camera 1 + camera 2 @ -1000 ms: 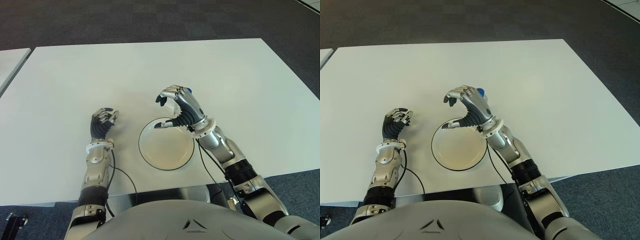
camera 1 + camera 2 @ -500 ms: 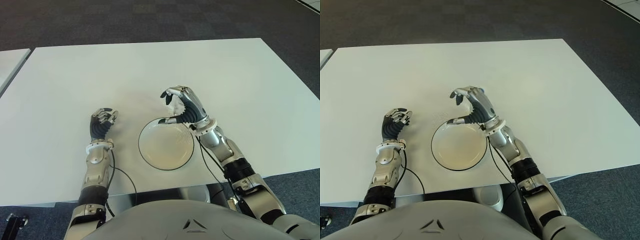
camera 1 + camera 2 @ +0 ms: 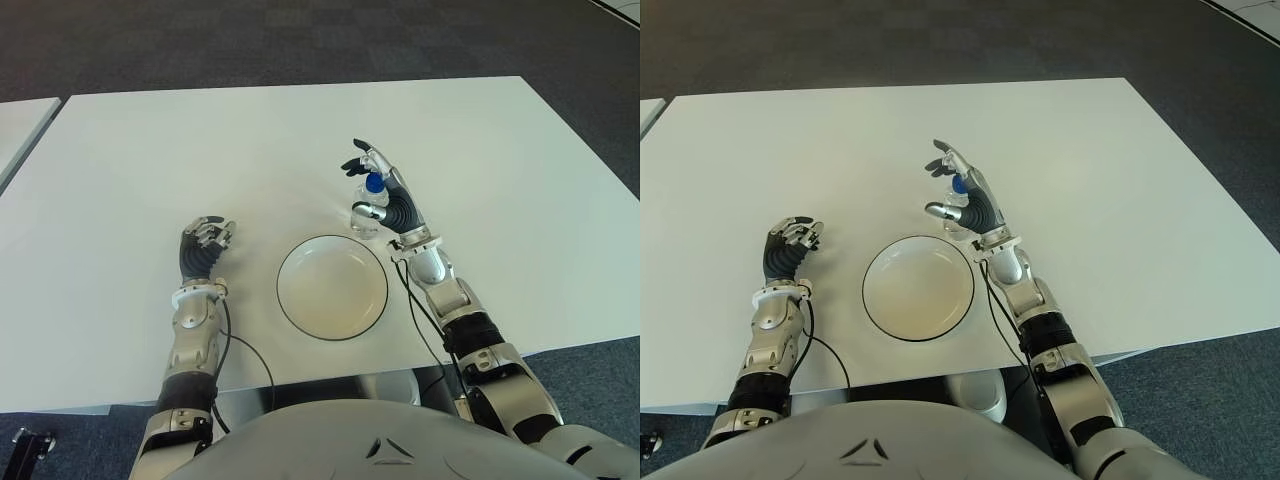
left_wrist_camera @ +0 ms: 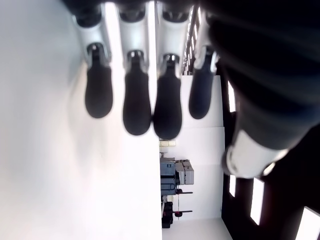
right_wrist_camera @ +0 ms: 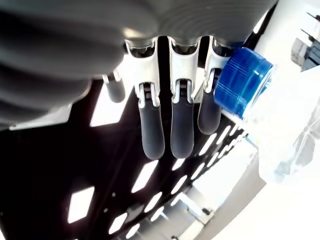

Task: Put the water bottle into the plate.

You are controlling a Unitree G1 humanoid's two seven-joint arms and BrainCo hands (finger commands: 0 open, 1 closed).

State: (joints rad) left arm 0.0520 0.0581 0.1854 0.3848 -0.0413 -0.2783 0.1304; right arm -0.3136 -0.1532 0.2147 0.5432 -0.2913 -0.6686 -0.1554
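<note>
Bottle (image 3: 369, 205) upright on table (image 3: 150, 150), frame centre, just above-right of plate (image 3: 332, 287). Plate holds nothing. Right hand (image 3: 385, 195) fingers spread beside bottle, grasping nothing. Left hand (image 3: 203, 247) curled, left of plate.

A broad white rectangular tabletop (image 3: 500, 150) spreads well beyond the right hand (image 3: 385, 195) and the left hand (image 3: 205, 245) on every side. Dark grey speckled carpet (image 3: 300, 40) lies past its far edge, well ahead of the right hand. Far out to the left of the left hand, the corner of a second white table (image 3: 20, 125) shows, a dark gap between the two.
</note>
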